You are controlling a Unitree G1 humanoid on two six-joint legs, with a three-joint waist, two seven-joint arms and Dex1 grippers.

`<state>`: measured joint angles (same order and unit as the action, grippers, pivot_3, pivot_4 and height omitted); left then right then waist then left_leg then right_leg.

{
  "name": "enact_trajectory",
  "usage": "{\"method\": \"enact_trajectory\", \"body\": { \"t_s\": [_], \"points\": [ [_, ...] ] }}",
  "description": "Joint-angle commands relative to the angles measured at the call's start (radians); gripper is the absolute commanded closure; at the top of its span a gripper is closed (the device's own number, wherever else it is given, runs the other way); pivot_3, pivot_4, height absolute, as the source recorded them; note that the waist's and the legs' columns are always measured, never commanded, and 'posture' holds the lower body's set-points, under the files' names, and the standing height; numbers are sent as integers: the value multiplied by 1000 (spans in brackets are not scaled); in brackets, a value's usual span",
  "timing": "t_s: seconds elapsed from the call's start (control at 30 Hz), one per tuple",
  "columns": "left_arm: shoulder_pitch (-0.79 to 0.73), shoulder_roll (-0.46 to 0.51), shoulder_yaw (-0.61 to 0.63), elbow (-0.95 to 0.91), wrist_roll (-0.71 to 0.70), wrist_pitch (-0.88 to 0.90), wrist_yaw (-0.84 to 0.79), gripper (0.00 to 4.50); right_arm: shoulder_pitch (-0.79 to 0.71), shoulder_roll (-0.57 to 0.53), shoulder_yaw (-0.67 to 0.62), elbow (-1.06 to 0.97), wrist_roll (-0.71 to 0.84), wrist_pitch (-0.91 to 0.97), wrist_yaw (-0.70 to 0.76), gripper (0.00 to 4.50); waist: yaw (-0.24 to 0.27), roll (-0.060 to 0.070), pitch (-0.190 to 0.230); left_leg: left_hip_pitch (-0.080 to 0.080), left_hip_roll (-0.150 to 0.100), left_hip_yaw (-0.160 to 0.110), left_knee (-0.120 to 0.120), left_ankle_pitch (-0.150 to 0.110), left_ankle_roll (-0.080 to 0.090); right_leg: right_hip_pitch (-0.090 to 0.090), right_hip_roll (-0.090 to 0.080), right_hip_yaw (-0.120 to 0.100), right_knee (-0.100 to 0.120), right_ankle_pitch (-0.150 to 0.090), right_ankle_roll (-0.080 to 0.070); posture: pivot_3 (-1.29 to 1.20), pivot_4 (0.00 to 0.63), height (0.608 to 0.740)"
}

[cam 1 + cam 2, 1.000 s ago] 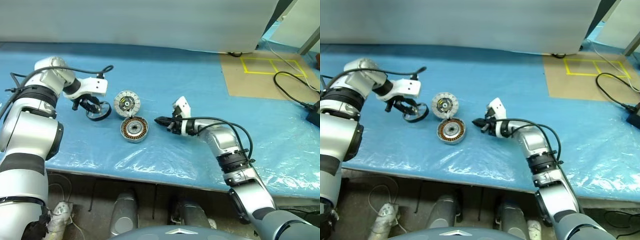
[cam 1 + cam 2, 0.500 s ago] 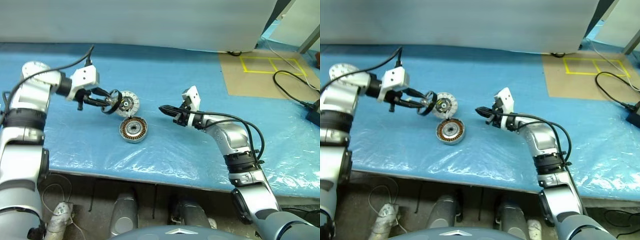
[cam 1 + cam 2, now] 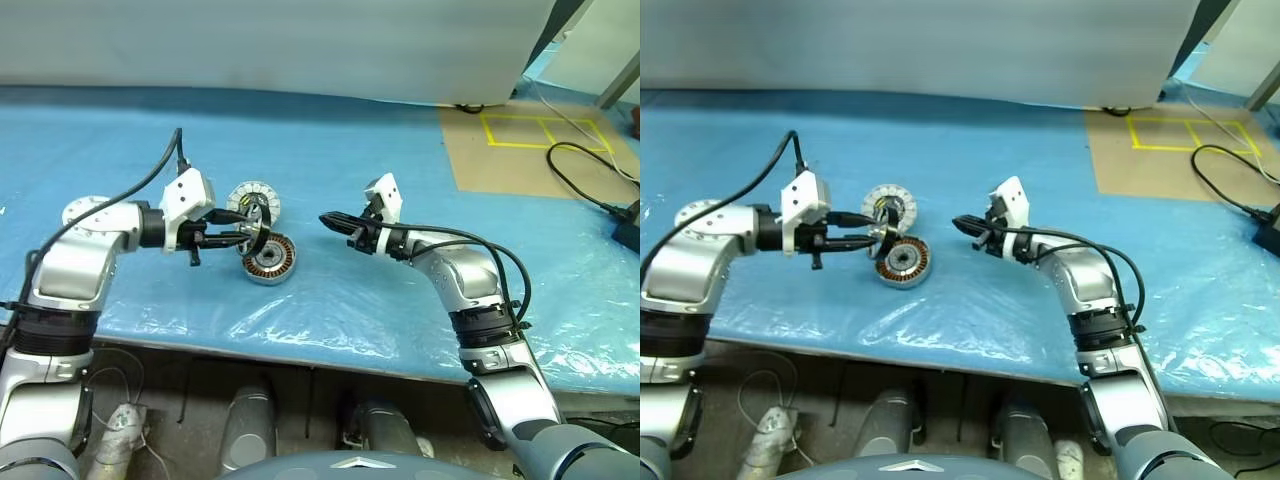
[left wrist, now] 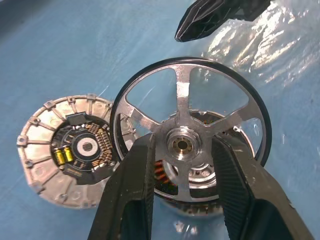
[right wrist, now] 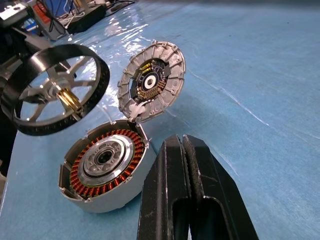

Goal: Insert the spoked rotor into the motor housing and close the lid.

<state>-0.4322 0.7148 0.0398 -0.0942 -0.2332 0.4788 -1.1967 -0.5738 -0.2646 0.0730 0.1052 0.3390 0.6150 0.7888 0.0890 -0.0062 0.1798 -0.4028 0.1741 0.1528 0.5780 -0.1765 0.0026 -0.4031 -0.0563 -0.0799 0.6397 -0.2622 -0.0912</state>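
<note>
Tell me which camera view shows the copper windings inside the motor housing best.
The right wrist view: the motor housing lies open, its copper ring mostly visible. In the left wrist view the spoked rotor and left gripper cover most of it. The eye views show it small, from above.

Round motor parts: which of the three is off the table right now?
The spoked rotor, shut in the left gripper above the motor housing. The housing and its opened lid both rest on the blue sheet.

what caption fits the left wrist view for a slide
Left gripper holds the spoked rotor by its hub above the motor housing, open lid beside it.
</note>
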Motion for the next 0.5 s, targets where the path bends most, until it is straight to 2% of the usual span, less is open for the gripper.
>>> {"method": "enact_trajectory", "body": {
  "t_s": [0.03, 0.2, 0.5],
  "points": [
    [46, 21, 9, -54, -24, -5, 24, 3150, 2, -6, -6, -34, 15, -11, 0, 4500, -4, 0, 0, 0, 0, 0, 0, 0, 0, 0, 0, 0, 0, 0, 0, 0, 150, 740],
    [50, 29, -5, -32, -23, -24, 39, 3150, -1, -10, -2, -34, 15, -8, 0, 4500, -10, 0, 0, 0, 0, -1, 0, 0, 0, 1, 1, 0, 0, 0, 0, 0, 150, 740],
    [-31, 38, -85, 36, 8, -42, 35, 3150, 15, -7, 9, -38, 8, -15, -8, 4500, -15, 0, 0, 1, 0, -1, 0, 0, 0, 1, 1, 0, 0, 0, 0, 0, 150, 740]
  ]
}}
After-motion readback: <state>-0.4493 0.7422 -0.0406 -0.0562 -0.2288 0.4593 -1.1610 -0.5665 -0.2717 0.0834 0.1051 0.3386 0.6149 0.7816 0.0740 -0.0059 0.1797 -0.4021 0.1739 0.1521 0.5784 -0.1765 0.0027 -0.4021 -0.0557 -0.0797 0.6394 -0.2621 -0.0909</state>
